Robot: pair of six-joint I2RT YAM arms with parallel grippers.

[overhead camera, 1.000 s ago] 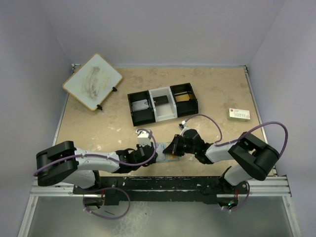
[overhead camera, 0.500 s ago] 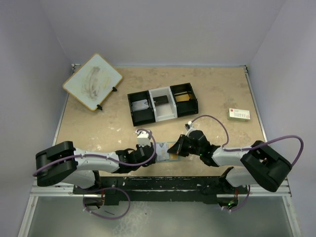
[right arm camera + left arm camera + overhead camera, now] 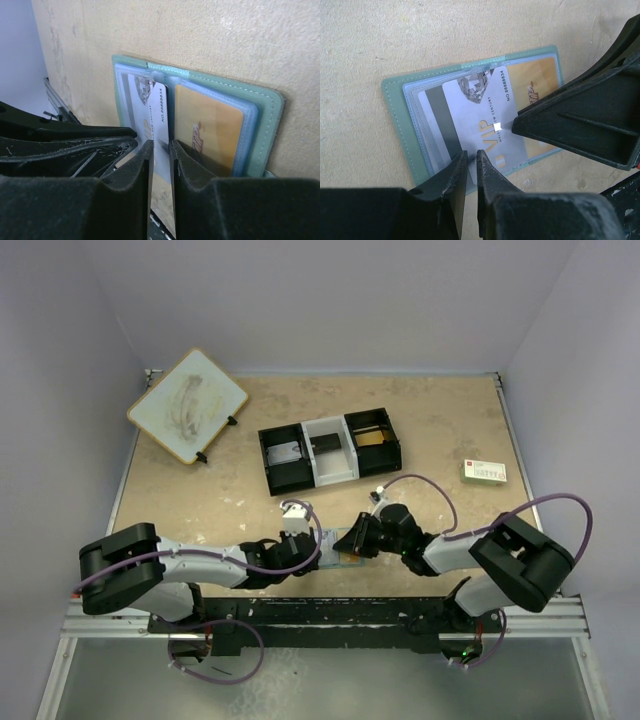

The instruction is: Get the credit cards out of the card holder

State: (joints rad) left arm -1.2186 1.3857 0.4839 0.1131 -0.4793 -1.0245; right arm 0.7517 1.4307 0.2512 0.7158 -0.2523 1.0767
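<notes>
Pinning the card holder [image 3: 396, 120], open flat on the bench [image 3: 470, 30], with the left gripper [image 3: 471, 154], fingers nearly together. Mid-holder, holding the right gripper slightly open at the grey card's edge, probably to slide it free. Orange card [image 3: 540, 82] pocketed at holder's right. Finger gap clear only from right wrist; hidden overhead.

I saw the card holder [image 3: 395, 117] as grey-green outside, with pale-blue pocket panels inside. The pale bluish-grey card [image 3: 480, 115] overlapped another with a dark stripe and carried gold VIP lettering and small black print. The orange-gold card [image 3: 534, 80] sat beside it. The table [image 3: 440, 420] was speckled beige. The tray [image 3: 264, 458] was black with a white middle bay, and the box [image 3: 485, 472] was white with red and green print.
</notes>
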